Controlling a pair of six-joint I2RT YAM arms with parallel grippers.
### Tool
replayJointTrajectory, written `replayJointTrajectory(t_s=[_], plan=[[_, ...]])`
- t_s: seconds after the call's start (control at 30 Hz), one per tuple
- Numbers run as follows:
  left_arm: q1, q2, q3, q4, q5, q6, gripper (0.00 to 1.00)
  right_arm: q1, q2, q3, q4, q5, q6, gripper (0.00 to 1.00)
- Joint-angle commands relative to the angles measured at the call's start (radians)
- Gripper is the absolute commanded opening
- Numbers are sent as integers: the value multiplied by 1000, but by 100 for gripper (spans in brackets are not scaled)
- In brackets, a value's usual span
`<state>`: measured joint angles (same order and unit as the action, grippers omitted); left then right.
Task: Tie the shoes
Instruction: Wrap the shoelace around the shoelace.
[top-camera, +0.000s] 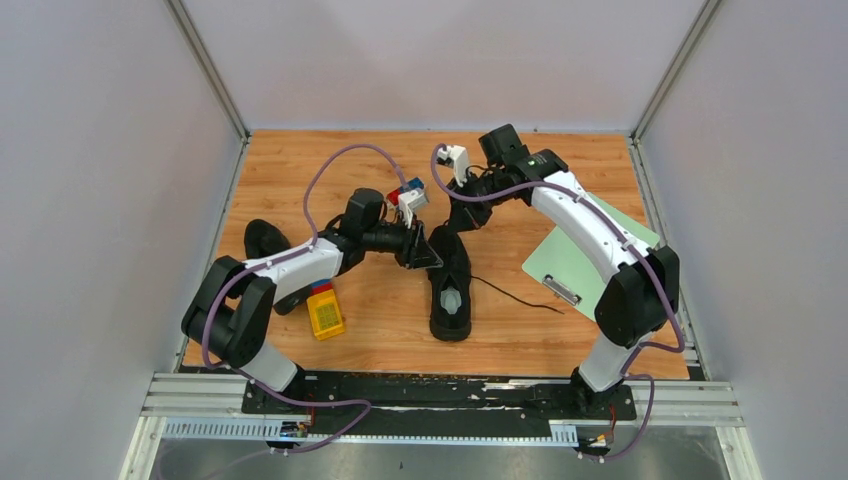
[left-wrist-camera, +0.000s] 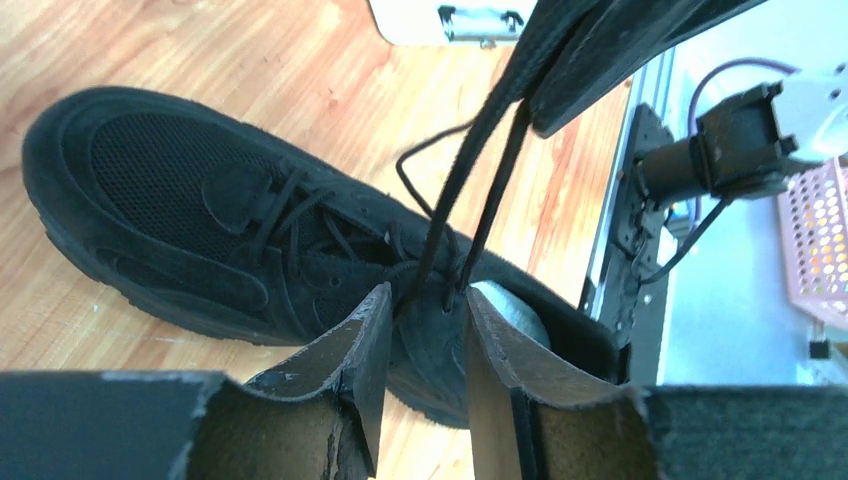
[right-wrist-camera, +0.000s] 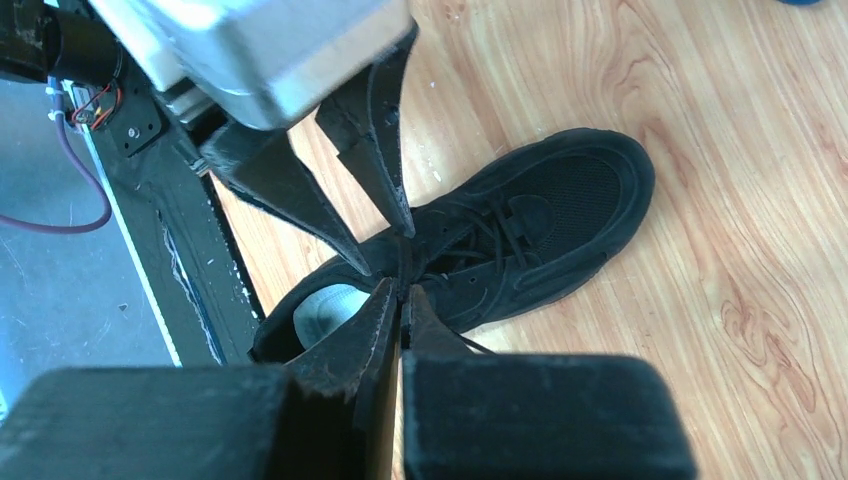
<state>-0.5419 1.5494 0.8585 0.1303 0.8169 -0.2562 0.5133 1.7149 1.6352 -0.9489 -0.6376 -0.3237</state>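
Centre shoe (top-camera: 450, 290): we find it mid-table, with heel and pale insole near and toe far, beneath both grippers.
Second shoe (top-camera: 265, 240): it lies to the far left, well apart from the first and partly hidden by the left arm. We cannot tell how its laces lie.
Laces (left-wrist-camera: 480, 170): two strands rise taut from the top eyelets of the centre shoe. A loose length (top-camera: 515, 295) trails right across the table (top-camera: 330, 170).
Right gripper (right-wrist-camera: 402, 310): its fingers are pressed together on the raised strands, above the tongue.
Left gripper (left-wrist-camera: 428, 298): its fingers are apart, straddling those strands just above the eyelets and clamping nothing we can see.
Progress: we judge the task to be early. No knot or bow shows on either shoe, so crossing, looping and tightening are left for both.
Left wrist view: only here do we see the strands run from the eyelets up into the right gripper.
Right wrist view: only here do we see how tightly that gripper's fingers meet.
Top view: only here do we see the second shoe and a yellow block (top-camera: 325, 313) near left. It also shows a green clipboard (top-camera: 590, 250) at right.
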Motion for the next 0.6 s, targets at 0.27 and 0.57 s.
replayJointTrajectory(t_s=[0.27, 0.57], plan=[[-6, 39, -21, 300, -53, -224, 41, -44, 34, 51, 48, -45, 110, 0], [-22, 39, 8, 236, -98, -184, 40, -62, 57, 58, 66, -67, 153, 0]])
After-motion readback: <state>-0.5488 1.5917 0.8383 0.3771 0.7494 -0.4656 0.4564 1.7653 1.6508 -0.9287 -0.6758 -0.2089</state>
